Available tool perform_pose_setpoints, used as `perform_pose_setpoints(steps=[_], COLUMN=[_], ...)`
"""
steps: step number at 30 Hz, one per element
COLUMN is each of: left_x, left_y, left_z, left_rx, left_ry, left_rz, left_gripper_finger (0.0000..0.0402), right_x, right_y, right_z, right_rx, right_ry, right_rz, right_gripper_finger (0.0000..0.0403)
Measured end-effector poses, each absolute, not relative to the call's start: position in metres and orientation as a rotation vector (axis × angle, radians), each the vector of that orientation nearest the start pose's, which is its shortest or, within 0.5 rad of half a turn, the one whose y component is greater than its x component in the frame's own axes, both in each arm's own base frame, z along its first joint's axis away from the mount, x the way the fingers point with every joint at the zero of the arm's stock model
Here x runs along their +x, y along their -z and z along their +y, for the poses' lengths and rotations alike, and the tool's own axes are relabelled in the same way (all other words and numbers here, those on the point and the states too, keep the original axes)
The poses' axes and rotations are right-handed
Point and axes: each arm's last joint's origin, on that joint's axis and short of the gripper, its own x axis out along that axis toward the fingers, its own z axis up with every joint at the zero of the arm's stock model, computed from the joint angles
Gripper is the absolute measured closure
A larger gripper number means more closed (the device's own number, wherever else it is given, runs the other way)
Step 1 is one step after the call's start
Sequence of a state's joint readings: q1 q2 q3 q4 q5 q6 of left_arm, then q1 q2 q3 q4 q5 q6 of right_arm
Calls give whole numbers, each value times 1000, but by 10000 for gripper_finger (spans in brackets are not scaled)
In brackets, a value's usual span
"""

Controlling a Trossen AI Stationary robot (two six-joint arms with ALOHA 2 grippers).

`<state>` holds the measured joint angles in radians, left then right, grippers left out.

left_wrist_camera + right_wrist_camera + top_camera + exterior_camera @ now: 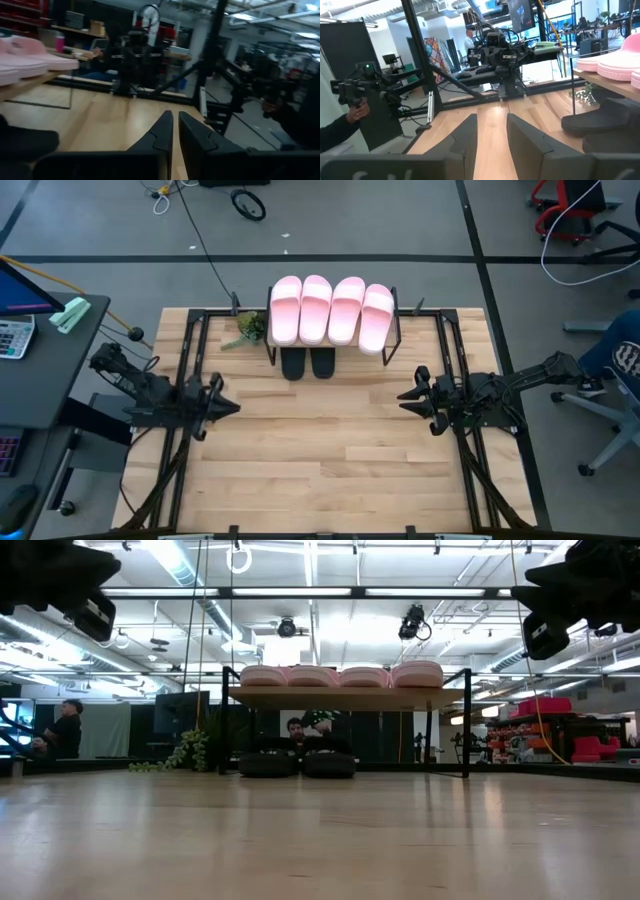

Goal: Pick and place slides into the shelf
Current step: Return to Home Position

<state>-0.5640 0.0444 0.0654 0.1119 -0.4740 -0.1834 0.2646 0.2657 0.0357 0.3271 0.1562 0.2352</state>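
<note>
Wooden table [320, 840] runs level to the shelf [340, 697] in the low view: four pink slides [340, 675] sit side by side on its board, two black slides [300, 764] on the table beneath it. From above, the left claw [230, 406] and right claw [405, 397] hover well apart at either side, both empty. Left wrist view shows its fingers almost touching; right wrist view shows a clear gap. These slides look light, soft and springy, best pinched across the strap or the sole's edge
</note>
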Motion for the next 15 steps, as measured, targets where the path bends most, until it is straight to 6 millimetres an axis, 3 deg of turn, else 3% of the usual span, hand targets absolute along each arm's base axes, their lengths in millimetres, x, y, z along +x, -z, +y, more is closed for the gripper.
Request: perform_pose_setpoints(steps=[8,15], left_x=[85,88], left_y=[-193,-178], left_z=[-41,-43], left_rx=[-198,-200], left_ry=[181,196], left_rz=[-106,-94], left_gripper_finger=[372,381], right_x=[111,111], right_y=[-181,-180], right_z=[25,25], right_rx=[251,249], right_ry=[-115,-115], right_rz=[-44,-38], right_gripper_finger=[293,293])
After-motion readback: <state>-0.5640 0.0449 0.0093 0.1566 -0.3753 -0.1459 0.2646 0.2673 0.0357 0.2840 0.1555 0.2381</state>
